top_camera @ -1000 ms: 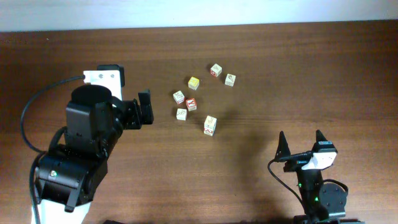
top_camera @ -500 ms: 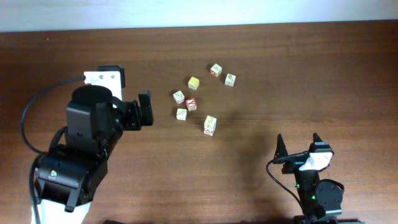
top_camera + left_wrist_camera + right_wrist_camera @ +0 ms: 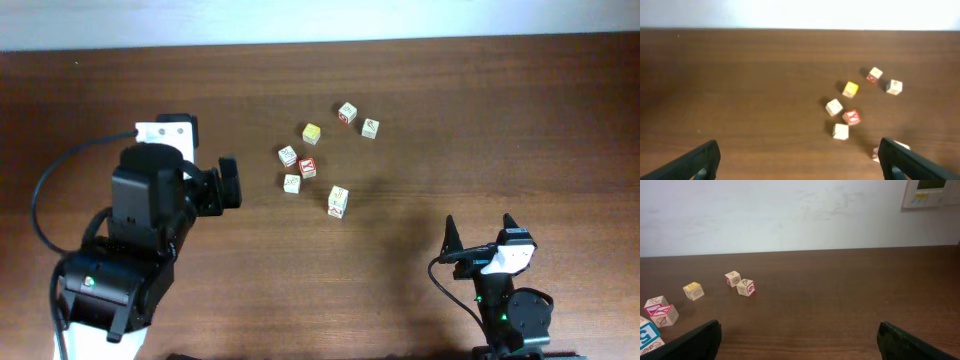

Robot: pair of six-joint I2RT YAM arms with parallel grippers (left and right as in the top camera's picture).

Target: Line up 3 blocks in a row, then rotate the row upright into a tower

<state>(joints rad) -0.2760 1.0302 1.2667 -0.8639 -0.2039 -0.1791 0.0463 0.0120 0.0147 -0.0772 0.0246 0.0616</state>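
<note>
The pale yellow wooden cube with cream faces [image 3: 312,133] [image 3: 850,89] [image 3: 693,290] sits on the dark brown wooden tabletop [image 3: 520,110], near its middle. Beyond it, toward the far edge, lies the red-and-white printed wooden cube [image 3: 347,112] [image 3: 875,74] [image 3: 732,278]. A cream wooden cube with red marks [image 3: 370,128] [image 3: 894,86] [image 3: 746,287] is just beside that one, on its right and apart from it. Nearer the robot, the red-topped wooden cube with a white print [image 3: 308,167] [image 3: 851,117] [image 3: 662,314] rests beside a cream picture cube [image 3: 288,155] [image 3: 834,106] [image 3: 655,301], which lies to its left. From overhead the two look almost touching, but whether they meet cannot be told. A plain cream wooden cube [image 3: 291,184] [image 3: 840,131] lies just in front of that pair. A cream cube with blue print [image 3: 338,200] [image 3: 647,335] stands on another cube at the near right of the group.

The left end effector [image 3: 228,185] [image 3: 799,150] is level with the plain cream cube, to the left of the group and apart from it. Its black fingers [image 3: 700,160] are spread wide with nothing between them. In the left wrist view the right-hand finger partly hides the nearest cube.

The right end effector [image 3: 480,225] [image 3: 799,330] is near the front edge at the right, well apart from every cube. Its jaws also stand wide and hold nothing.
</note>
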